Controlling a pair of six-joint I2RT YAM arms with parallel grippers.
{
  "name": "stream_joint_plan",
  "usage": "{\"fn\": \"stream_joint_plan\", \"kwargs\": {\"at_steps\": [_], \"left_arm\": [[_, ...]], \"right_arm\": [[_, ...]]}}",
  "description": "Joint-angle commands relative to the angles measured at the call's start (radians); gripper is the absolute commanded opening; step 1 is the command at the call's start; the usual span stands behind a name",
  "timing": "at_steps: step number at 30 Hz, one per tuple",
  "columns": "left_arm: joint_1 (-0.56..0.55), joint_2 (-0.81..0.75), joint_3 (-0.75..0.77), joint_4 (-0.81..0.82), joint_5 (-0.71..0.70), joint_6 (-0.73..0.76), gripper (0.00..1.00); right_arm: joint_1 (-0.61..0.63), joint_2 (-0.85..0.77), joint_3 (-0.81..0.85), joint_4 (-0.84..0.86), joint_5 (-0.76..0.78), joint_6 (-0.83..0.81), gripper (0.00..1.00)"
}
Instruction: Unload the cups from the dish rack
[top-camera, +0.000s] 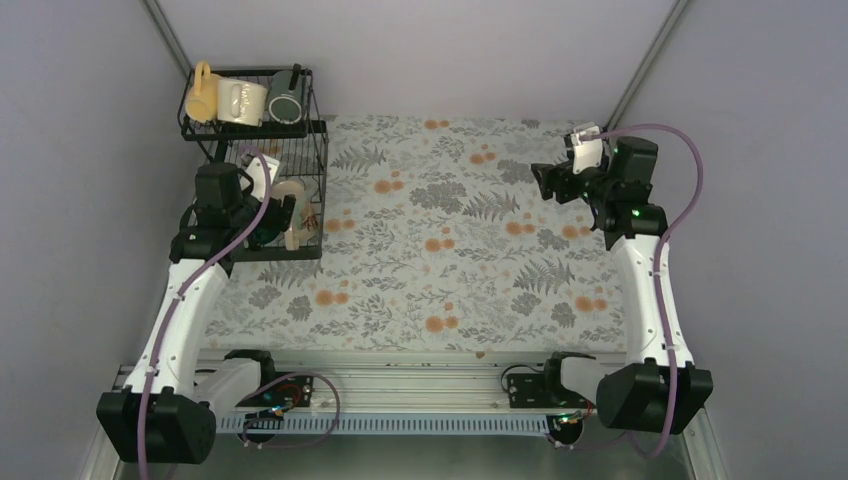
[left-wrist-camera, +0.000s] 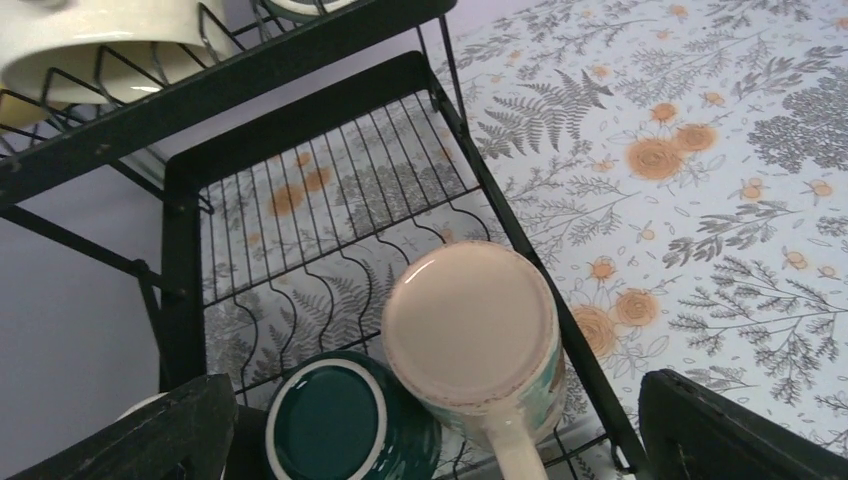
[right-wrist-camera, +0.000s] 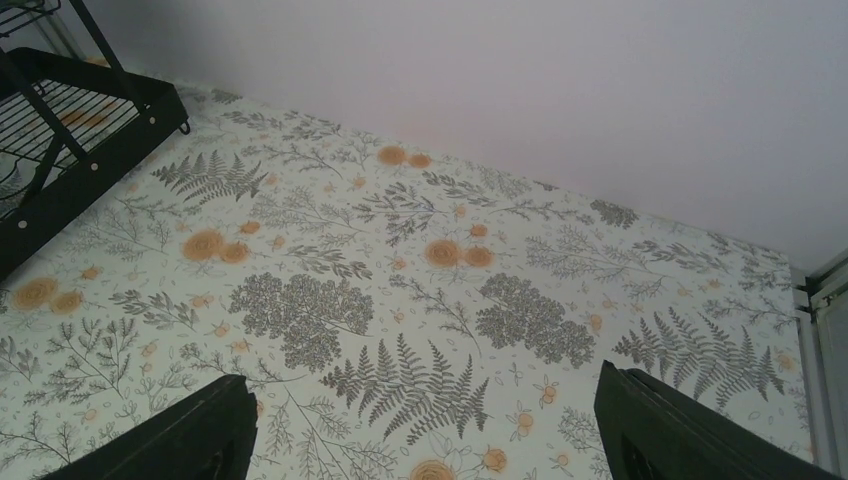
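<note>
Beige mug (left-wrist-camera: 470, 325), base up, beside green mug (left-wrist-camera: 335, 420) in black wire rack (left-wrist-camera: 300, 112); left claw (left-wrist-camera: 450, 425) and right claw (right-wrist-camera: 425, 430) open.

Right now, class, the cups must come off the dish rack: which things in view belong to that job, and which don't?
Job: dish rack; yellow mug, cream lettered mug, dark grey mug (upper shelf); beige mug, dark green mug (lower tray, upside down); open left hand above them.
Not the job: floral tablecloth; open right hand over it.
</note>
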Motion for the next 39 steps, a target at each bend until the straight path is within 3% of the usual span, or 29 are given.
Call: {"fn": "stream_joint_plan", "kwargs": {"at_steps": [1, 19, 32, 39], "left_arm": [[0.001, -0.029, 0.000, 0.024, -0.023, 0.004, 1.00], [0.001, 0.013, -0.038, -0.051, 0.011, 0.034, 1.00], [-0.004, 0.205, -0.049, -0.094, -0.008, 0.059, 0.99], [-0.008, 0.311, -0.027, -0.101, 0.016, 0.038, 0.90]], "right_arm": [[0.001, 0.014, -0.012, 0.019, 0.000, -0.010, 0.88], [0.002, 0.016, -0.017, -0.008, 0.014, -0.018, 0.88], [0.005, -0.029, -0.068, -0.003, 0.041, -0.031, 0.87], [0.006, -0.031, -0.098, 0.014, 0.058, -0.033, 0.85]]}}
